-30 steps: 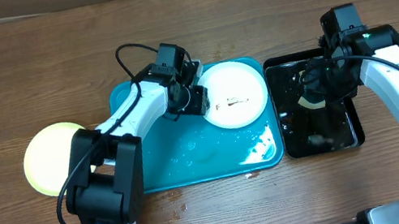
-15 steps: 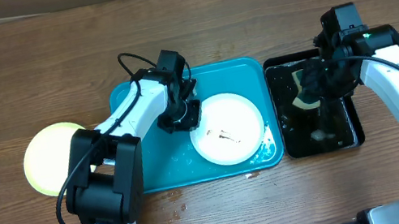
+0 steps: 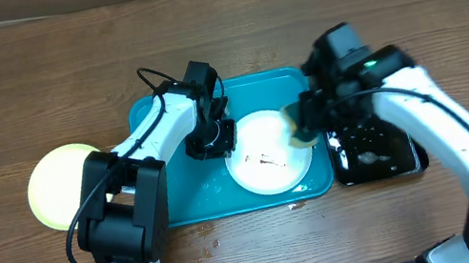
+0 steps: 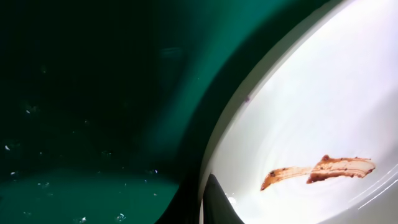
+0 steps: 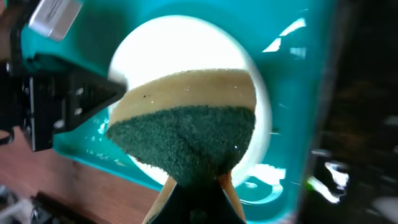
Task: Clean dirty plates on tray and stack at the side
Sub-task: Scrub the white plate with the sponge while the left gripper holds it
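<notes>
A white plate [image 3: 268, 155] with a brown smear [image 4: 323, 169] lies on the teal tray [image 3: 179, 199], towards its front right. My left gripper [image 3: 219, 136] is shut on the plate's left rim [image 4: 214, 186]. My right gripper [image 3: 300, 128] is shut on a yellow-and-green sponge [image 5: 186, 124] and holds it just above the plate's right edge [image 5: 180, 43]. The pale yellow-green plate [image 3: 56, 187] lies on the table left of the tray. No second white plate shows.
A black tub [image 3: 375, 147] with water stands right of the tray, under my right arm. Wet patches and foam lie on the tray's front right [image 3: 312, 174]. The right wrist view shows the left gripper body [image 5: 56, 106] at the plate's left side.
My left gripper pulled the white plate from the tray's back right towards the front. My right arm swung left from the black tub, carrying the sponge over the plate.
</notes>
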`<action>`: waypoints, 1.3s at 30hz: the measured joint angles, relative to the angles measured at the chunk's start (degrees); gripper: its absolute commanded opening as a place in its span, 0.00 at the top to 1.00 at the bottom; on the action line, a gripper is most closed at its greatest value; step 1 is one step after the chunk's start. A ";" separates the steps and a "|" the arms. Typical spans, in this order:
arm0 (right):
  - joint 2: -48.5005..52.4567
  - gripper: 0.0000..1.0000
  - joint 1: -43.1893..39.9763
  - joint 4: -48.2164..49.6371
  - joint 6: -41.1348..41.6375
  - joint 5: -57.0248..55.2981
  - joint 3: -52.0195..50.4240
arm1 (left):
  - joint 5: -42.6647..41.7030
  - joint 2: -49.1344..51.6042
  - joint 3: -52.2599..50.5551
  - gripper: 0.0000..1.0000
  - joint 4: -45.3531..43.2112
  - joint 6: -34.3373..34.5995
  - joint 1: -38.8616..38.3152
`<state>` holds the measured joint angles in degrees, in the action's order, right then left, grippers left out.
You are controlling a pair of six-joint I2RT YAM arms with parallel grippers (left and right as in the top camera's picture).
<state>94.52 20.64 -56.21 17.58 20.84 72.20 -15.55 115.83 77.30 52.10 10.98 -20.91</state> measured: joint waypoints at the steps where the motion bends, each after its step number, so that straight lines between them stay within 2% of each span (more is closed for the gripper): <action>1: 0.90 0.96 1.70 1.27 0.76 0.09 0.00 | -0.11 0.00 0.00 0.96 0.00 0.13 0.00; 8: 7.19 0.96 10.10 9.42 7.80 0.42 0.00 | -0.33 0.02 0.00 0.96 0.00 0.92 0.00; 21: 14.99 0.96 15.37 19.06 17.03 0.35 0.00 | -0.35 0.02 0.00 0.96 -0.02 1.09 -0.02; 30: 17.75 0.96 16.94 20.06 19.21 -0.26 0.00 | -0.13 0.11 -0.07 0.96 0.04 1.09 0.28; 39: 18.58 0.96 15.87 11.85 19.74 -5.57 0.94 | -0.57 0.11 -0.04 0.96 0.83 1.16 -0.13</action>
<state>113.10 36.51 -44.36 37.32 15.27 73.14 -16.12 115.94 77.25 52.93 12.14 -21.04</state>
